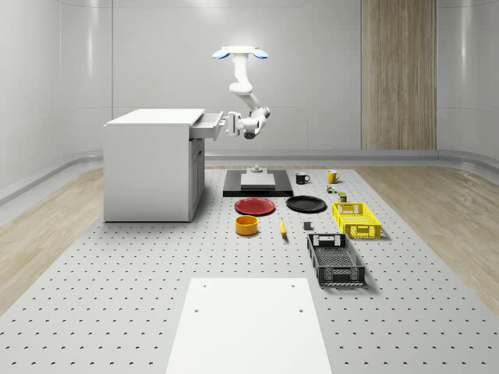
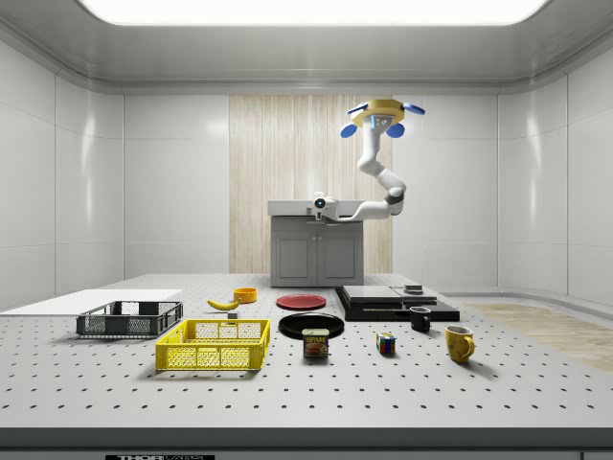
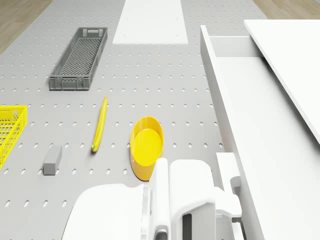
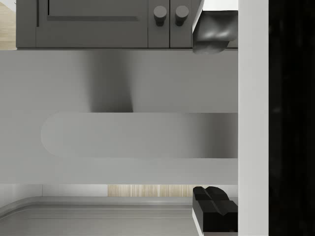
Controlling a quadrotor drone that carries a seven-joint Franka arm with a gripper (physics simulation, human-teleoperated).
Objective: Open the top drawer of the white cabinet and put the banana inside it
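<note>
The white cabinet (image 1: 152, 167) stands on the perforated desk (image 1: 117, 296), and its top drawer (image 1: 207, 127) is pulled partly out toward the end effector (image 1: 231, 123); the drone (image 1: 239, 53) hovers in the air above and a little beyond the drawer front, over the dark platform (image 1: 257, 187), with the arm bent down and back toward the cabinet. The end effector sits right at the drawer front; in the wrist view one finger (image 4: 212, 29) is over the front panel and another under it, so I judge it is clenched on the drawer front, though the contact itself is hard to see. The banana (image 1: 282, 227) lies on the desk, well below the end effector and farther out from the cabinet, just beside the orange bowl (image 1: 246, 225); its long axis runs about parallel to the drawer front. So the coming reach must go down and away from the cabinet.
</note>
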